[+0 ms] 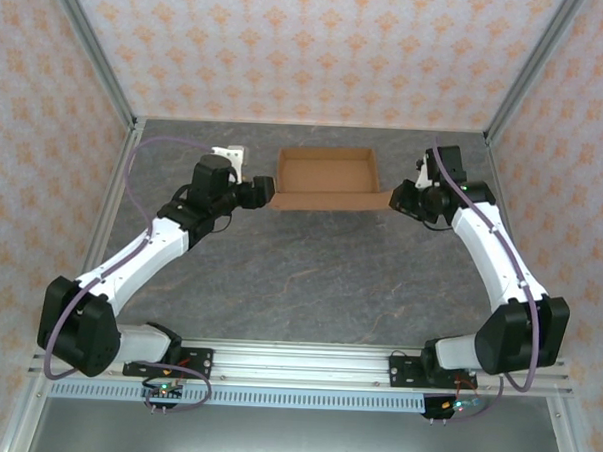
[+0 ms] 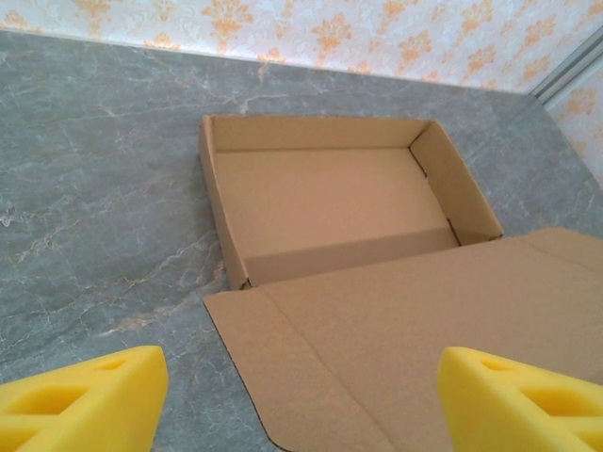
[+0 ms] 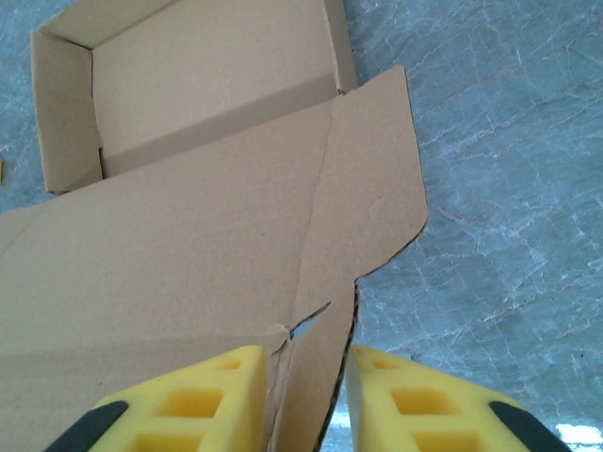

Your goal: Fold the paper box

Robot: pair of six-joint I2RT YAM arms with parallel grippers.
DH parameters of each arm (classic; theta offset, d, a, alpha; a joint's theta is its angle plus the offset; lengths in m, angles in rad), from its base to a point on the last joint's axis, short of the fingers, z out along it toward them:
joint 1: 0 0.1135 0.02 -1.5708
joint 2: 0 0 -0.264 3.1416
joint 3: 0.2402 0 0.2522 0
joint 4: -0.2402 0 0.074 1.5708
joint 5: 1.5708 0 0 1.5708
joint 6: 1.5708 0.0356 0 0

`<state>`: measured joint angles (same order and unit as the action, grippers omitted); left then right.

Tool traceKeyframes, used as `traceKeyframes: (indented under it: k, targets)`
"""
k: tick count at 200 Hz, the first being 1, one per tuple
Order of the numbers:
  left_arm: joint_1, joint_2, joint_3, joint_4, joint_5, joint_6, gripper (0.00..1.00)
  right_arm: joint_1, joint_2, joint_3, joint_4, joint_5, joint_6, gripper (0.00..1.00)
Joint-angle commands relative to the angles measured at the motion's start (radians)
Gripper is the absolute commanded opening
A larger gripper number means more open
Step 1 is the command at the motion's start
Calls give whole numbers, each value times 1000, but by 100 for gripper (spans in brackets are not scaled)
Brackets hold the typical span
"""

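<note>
Paper box (image 1: 324,177) is lying toward the far middle of the table (image 1: 309,276), and we are judging it partly done. Its tray (image 2: 320,198) is standing with its walls up, while the lid panel (image 2: 443,320) is lying open on the near side. We are seeing the right gripper (image 3: 303,363) opening around a small flap (image 3: 325,344) at the lid's right corner, probably so the panel can be raised and swung over the tray. The left gripper (image 2: 301,414) is hanging over the lid's left corner with its fingers (image 2: 80,405) spread wide and gripping nothing. We are guessing it is placed there to steady or tuck that side.
</note>
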<state>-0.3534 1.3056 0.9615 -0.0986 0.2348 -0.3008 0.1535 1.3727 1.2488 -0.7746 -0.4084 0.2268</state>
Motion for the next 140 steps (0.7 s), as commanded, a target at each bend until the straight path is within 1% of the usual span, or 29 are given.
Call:
traceKeyframes:
  k: [1, 12, 33, 43, 57, 85, 98, 110, 126, 140]
  targets:
    - [-1, -18, 42, -16, 40, 88, 77, -6, 17, 48, 32, 6, 23, 31]
    - [-1, -46, 46, -15, 67, 140, 77, -6, 21, 51, 50, -1, 32, 32]
    - [-6, -80, 83, -28, 211, 267, 80, -7, 27, 52, 84, -3, 48, 34]
    - [-20, -66, 124, -67, 253, 342, 80, -8, 32, 53, 98, -9, 54, 35]
    - [-53, -7, 226, -185, 283, 464, 80, -8, 43, 59, 112, -14, 61, 35]
    - [-123, 167, 476, -470, 334, 704, 80, -8, 57, 64, 133, -20, 67, 35]
    - [-156, 253, 601, -606, 335, 791, 80, -8, 63, 67, 141, -27, 69, 35]
    - [-192, 326, 701, -710, 293, 863, 81, -9, 69, 76, 143, -29, 69, 35]
    - [-224, 414, 807, -793, 223, 911, 81, -8, 75, 78, 147, -34, 68, 35]
    - [-232, 475, 884, -856, 238, 932, 82, -8, 76, 83, 146, -29, 64, 35]
